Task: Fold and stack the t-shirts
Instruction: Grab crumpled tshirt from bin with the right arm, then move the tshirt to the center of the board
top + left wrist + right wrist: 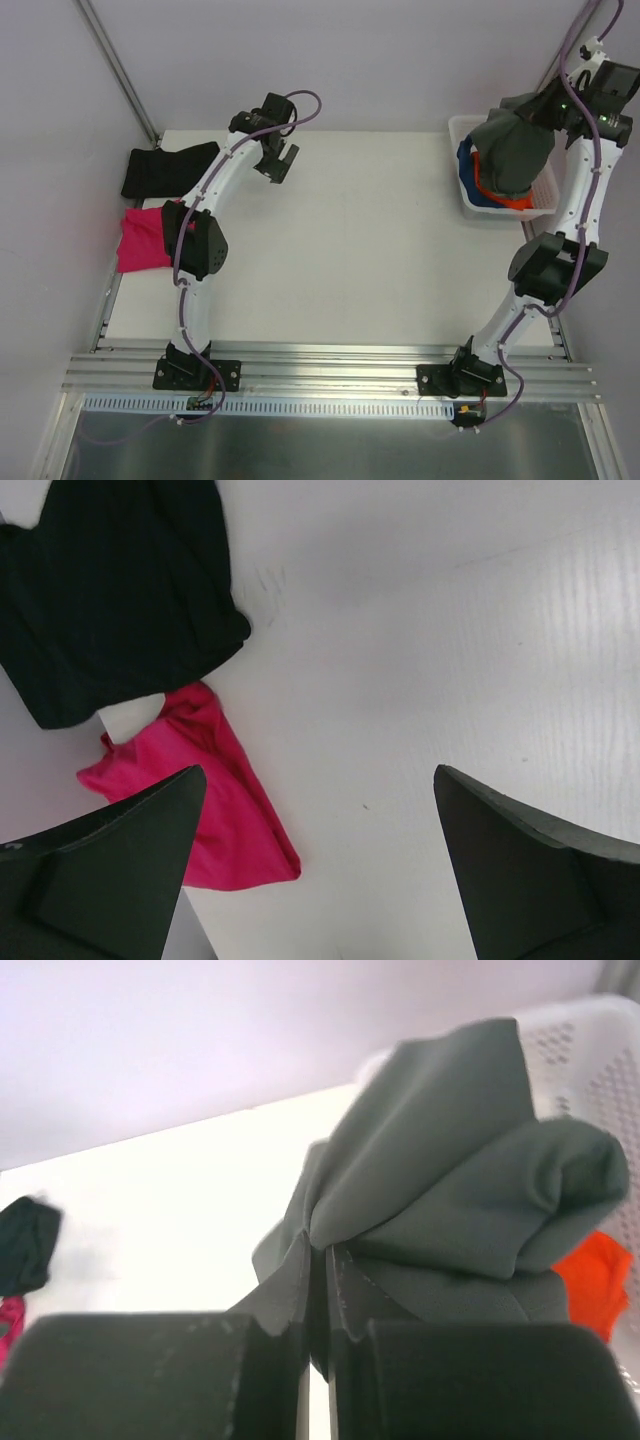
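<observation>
You were, as I judge it, not yet at the half of the job. Two of the five shirts lay out on the counter [350, 250], at its far left side: the black shirt [165, 170], laid down rather flat, and the magenta shirt [140, 240] just beside it, nearer to the arm bases. In the left wrist view they seemed to touch at one corner, but one did not lie on the other, so no stack was made. The magenta one looked more bunched than neatly folded; about the black one I could not tell how well it was folded.

The third shirt was in work. Your right tool [318, 1245] had its fingers pressed together on a pinch of the grey shirt [515, 155] and held it up over the basket [462, 130], at the far right of the counter. The cloth hung in a loose bundle. Whether its lower end touched the things below, the pictures did not show.

In the basket were the blue shirt [466, 165], against its left wall, and the orange shirt [515, 203], at its near edge. Both were partly hidden under the grey one.

Your left tool [318, 770] had its fingers wide apart and held nothing. It hovered above the bare counter, near the two shirts at the left.

What was left for you: to fold the grey shirt, to take out and fold the blue and the orange, and to put all five in one stack.
</observation>
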